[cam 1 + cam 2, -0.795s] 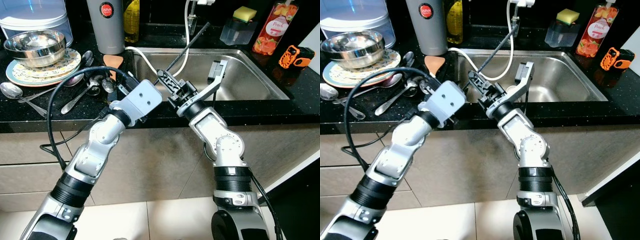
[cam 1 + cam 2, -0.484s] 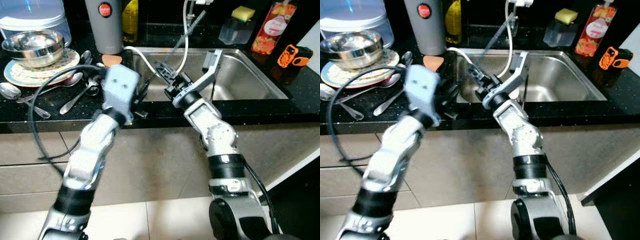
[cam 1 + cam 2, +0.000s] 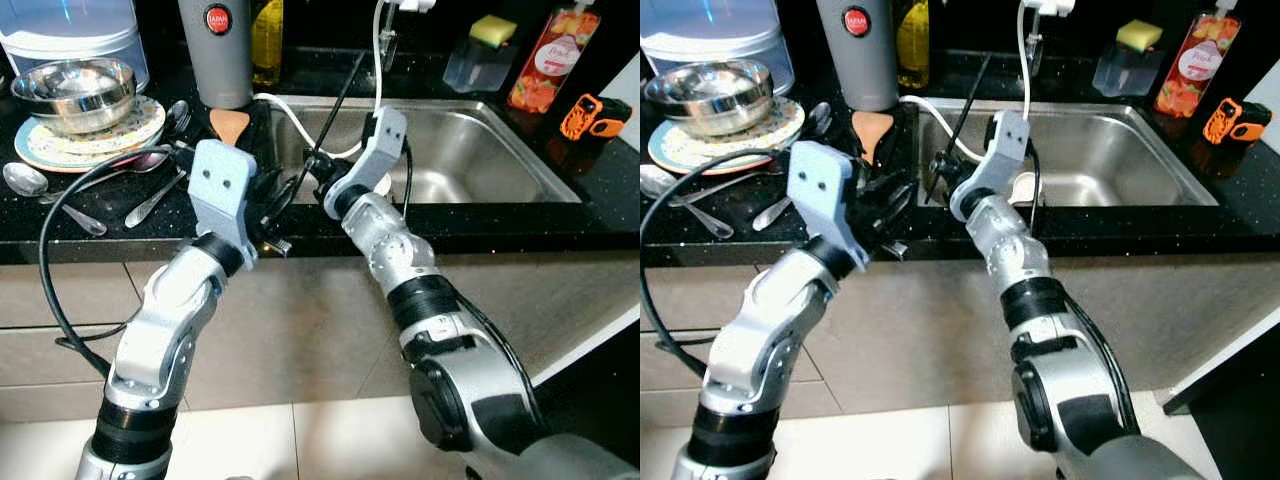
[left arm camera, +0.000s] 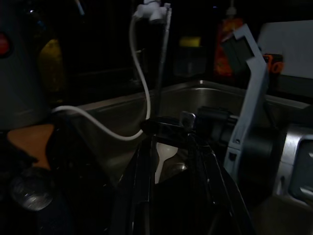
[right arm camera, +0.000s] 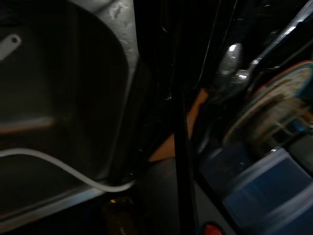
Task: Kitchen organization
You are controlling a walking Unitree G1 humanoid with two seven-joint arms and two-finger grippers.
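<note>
Right gripper [image 3: 318,182] swung its black rod [image 3: 340,100] upright.

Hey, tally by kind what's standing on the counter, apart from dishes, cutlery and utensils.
Bottles: 2, yellow bottle and peach bottle
Grey flask: 1
Clear tub: 1
Sponge holder: 1
Orange tool: 1
Total: 6

You've got a long thin black rod [image 3: 338,108] tilted steeply over the sink's left edge, its lower end clamped in the right gripper [image 3: 318,175].
</note>
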